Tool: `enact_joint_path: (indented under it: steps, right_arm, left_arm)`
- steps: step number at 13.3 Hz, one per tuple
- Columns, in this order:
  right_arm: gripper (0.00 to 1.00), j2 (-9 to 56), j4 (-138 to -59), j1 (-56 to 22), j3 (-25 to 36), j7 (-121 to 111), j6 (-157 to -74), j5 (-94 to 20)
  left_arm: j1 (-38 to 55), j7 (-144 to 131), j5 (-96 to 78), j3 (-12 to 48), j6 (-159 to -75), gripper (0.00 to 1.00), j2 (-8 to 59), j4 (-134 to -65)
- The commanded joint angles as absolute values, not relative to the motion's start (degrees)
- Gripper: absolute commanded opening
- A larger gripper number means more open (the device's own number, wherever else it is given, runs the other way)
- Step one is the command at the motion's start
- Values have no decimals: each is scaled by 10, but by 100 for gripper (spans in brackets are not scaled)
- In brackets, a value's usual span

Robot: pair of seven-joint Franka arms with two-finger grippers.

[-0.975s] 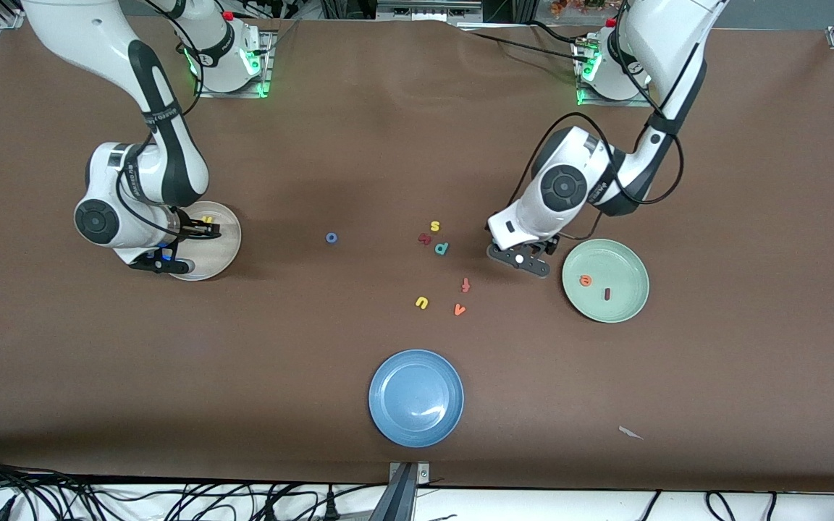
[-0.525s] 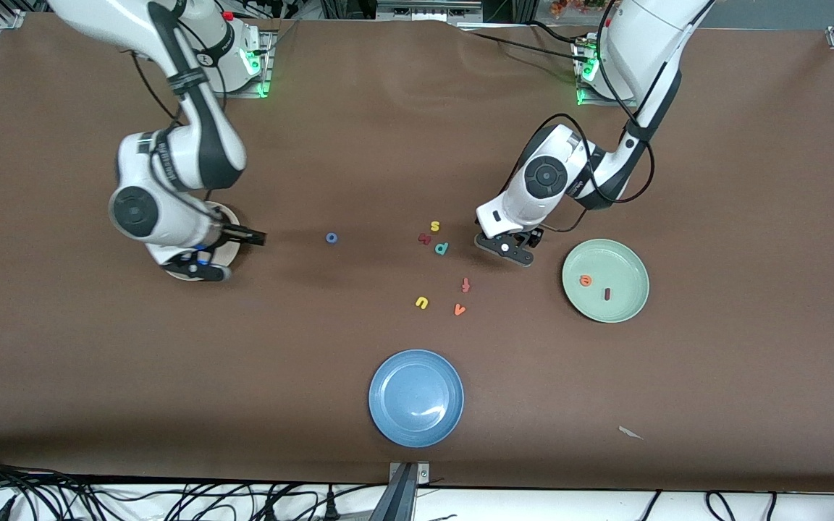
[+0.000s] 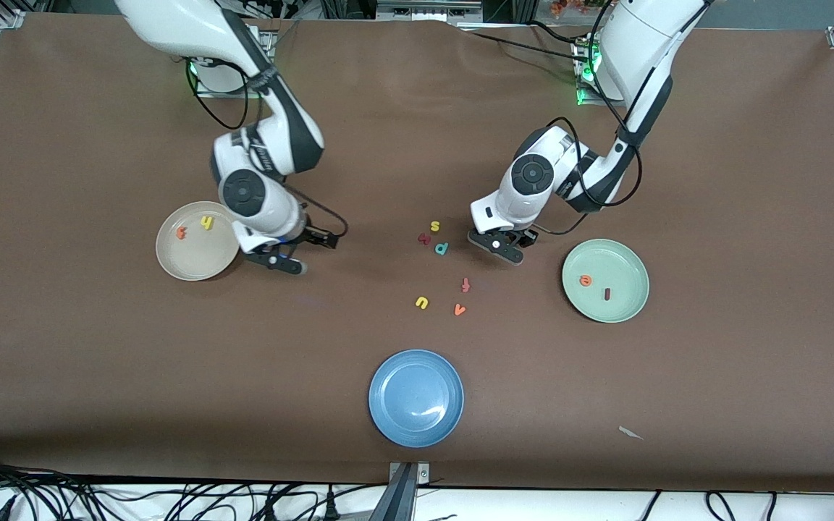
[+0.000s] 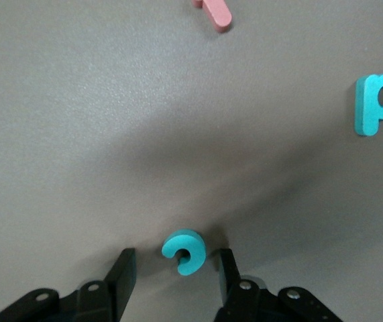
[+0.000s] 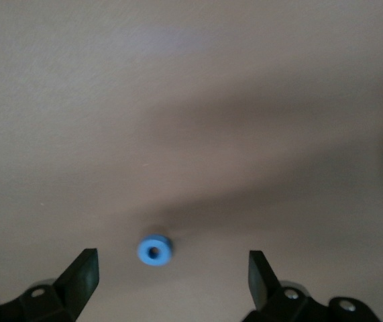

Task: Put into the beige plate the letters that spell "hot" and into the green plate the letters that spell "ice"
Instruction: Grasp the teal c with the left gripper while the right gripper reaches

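Overall, the desk [image 3: 714, 145] carries three plates. The beige plate [image 3: 192, 264] lies toward the right arm's end and holds the yellow h [image 3: 206, 223] and the orange t [image 3: 182, 232], apart from each other. The green plate [image 3: 623, 307] lies toward the left arm's end and holds the orange e [image 3: 586, 280] and the dark red i [image 3: 607, 294]. A blue plate [image 3: 415, 396], nearest the front camera, takes no part.

By my judgement, four of six letters are placed; two remain.

The right hand [image 3: 301, 253] hangs low over the desk just beside the beige plate, its fingers spread wide and holding nothing. Its wrist view shows the blue o [image 5: 155, 250] lying on the desk between the fingertips, nearer one than the other, touched by neither. The front view hides this letter under the hand.

The left hand [image 3: 498, 242] stands low over the desk between the loose letters and the green plate. Its wrist view shows the teal c [image 4: 185, 251] on the desk between the fingers [image 4: 123, 272], which stand half-closed around it with a gap on each side; no grip is made yet.

Loose letters outside the task lie mid-desk: the teal p [image 3: 441, 248], a yellow s [image 3: 434, 226], a dark red letter [image 3: 424, 238], the f [image 3: 465, 284], the u [image 3: 422, 302] and the v [image 3: 460, 310].
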State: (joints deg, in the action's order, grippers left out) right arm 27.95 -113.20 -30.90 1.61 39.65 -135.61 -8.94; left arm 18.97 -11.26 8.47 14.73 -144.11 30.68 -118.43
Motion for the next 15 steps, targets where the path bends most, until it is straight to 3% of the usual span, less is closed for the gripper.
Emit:
enact_joint_path:
  steps: [1,3,6,8,11,13,15]
  right_arm:
    - [98,308,-1135,-329,19,414,-1408,-97]
    - [96,309,-1155,-330,19,413,-1433,-97]
    - [83,309,-1164,-330,18,415,-1444,-97]
    - [76,306,-1169,-331,18,415,-1443,-97]
    - [76,301,-1173,-330,11,416,-1442,-98]
    - [75,298,-1177,-331,11,416,-1441,-97]
    - [62,299,-1177,-330,11,415,-1441,-97]
  left_arm:
    - [192,-119,105,147,-1444,33,311,-1172]
    - [192,-116,105,147,-1444,16,311,-1172]
    - [192,-116,106,147,-1444,9,311,-1166]
    - [190,-113,105,148,-1442,7,306,-1164]
    - [174,-100,105,147,-1427,8,273,-1154]
    - [143,-37,104,147,-1357,10,233,-1144]
    - [120,60,93,141,-1311,10,221,-1131]
